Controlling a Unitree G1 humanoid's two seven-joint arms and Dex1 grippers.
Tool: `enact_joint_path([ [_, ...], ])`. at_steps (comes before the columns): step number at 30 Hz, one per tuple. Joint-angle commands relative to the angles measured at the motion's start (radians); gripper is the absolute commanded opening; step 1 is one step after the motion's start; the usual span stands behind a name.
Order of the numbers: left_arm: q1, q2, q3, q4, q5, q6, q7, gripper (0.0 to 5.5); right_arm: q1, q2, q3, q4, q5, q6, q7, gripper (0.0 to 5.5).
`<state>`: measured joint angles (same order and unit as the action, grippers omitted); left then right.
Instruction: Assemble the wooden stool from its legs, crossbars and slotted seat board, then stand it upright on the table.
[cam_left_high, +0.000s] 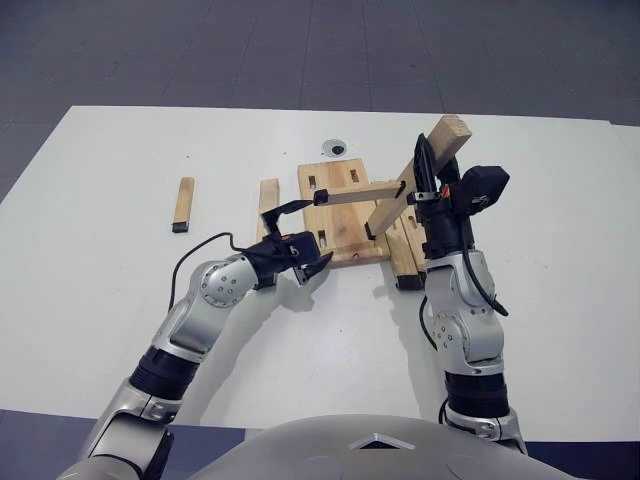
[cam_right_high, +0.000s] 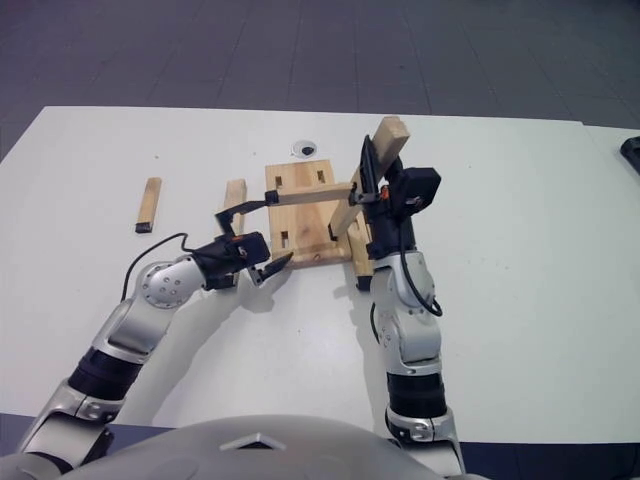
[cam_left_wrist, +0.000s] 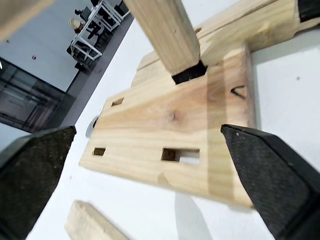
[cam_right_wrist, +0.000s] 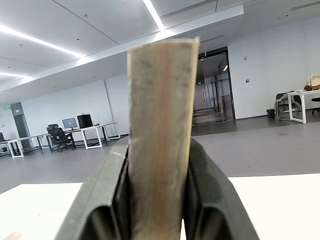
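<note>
The slotted seat board (cam_left_high: 345, 225) lies flat at the table's middle. A wooden leg (cam_left_high: 447, 137) leans tilted over its right side, lower end in a corner slot (cam_left_wrist: 187, 72), and my right gripper (cam_left_high: 426, 178) is shut on it; the wrist view has the leg (cam_right_wrist: 160, 125) clamped between both fingers. A crossbar (cam_left_high: 355, 195) runs leftward from that leg over the board. My left gripper (cam_left_high: 308, 235) is open at the board's near-left edge, its fingers (cam_left_wrist: 272, 175) spread over that edge without touching it.
A loose wooden piece (cam_left_high: 268, 198) lies a little way left of the board, and a shorter one (cam_left_high: 183, 203) farther left. More wooden parts (cam_left_high: 407, 258) lie along the board's right edge. A round dark grommet (cam_left_high: 333, 148) sits in the white table behind the board.
</note>
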<state>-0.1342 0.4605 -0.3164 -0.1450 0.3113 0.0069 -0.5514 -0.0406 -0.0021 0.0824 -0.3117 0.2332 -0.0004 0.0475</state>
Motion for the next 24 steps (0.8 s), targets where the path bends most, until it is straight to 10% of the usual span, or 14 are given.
enact_joint_path([
  [1,0.027,0.036,0.086,0.045,-0.012,0.062,0.029,5.4,0.137,-0.089,-0.004,0.143,-0.052,0.307,-0.015,1.03],
  [24,-0.495,-0.319,0.687,-0.076,-0.8,0.379,0.464,5.4,0.128,-0.33,0.109,0.12,0.077,0.663,0.079,1.03],
])
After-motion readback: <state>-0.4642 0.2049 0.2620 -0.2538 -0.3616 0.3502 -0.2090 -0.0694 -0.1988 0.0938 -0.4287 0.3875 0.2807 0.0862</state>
